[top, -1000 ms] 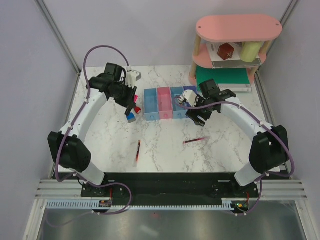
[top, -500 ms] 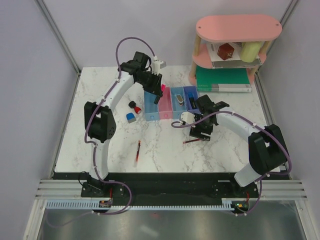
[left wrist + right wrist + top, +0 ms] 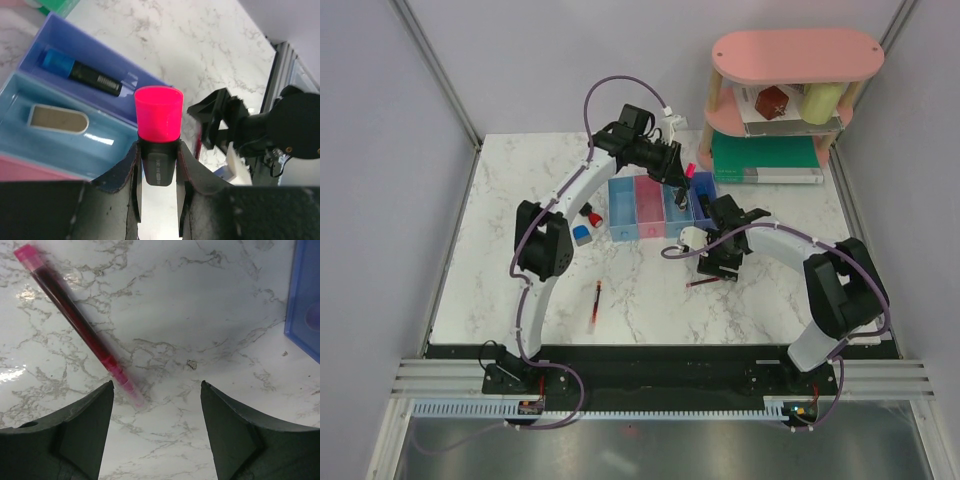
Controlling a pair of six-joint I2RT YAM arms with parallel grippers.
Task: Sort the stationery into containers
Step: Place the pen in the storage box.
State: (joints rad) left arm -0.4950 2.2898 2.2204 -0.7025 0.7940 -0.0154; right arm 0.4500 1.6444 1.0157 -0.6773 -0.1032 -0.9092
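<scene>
My left gripper (image 3: 680, 178) is shut on a black marker with a pink cap (image 3: 158, 117) and holds it above the light blue bin (image 3: 676, 207) and the purple bin (image 3: 701, 193). The purple bin (image 3: 30, 50) holds a blue-capped marker (image 3: 80, 75). The light blue bin (image 3: 15, 100) holds the silver-brown clip (image 3: 57, 118). My right gripper (image 3: 157, 390) is open, low over the table, with a thin red pen (image 3: 75, 320) lying by its left finger. A second red pen (image 3: 596, 300), the blue eraser (image 3: 581, 235) and the red-black stub (image 3: 590, 213) lie left of the blue bin (image 3: 621, 210).
The pink bin (image 3: 648, 206) stands between the blue and light blue ones. The pink two-tier shelf (image 3: 798, 55) and the green box (image 3: 765, 155) stand at the back right. A corner of the purple bin (image 3: 305, 315) is close to my right gripper.
My left arm has swung right with the pink-capped marker, from beside the blue bin to above the light blue and purple bins. My right gripper has dropped from the bins to the red pen.
</scene>
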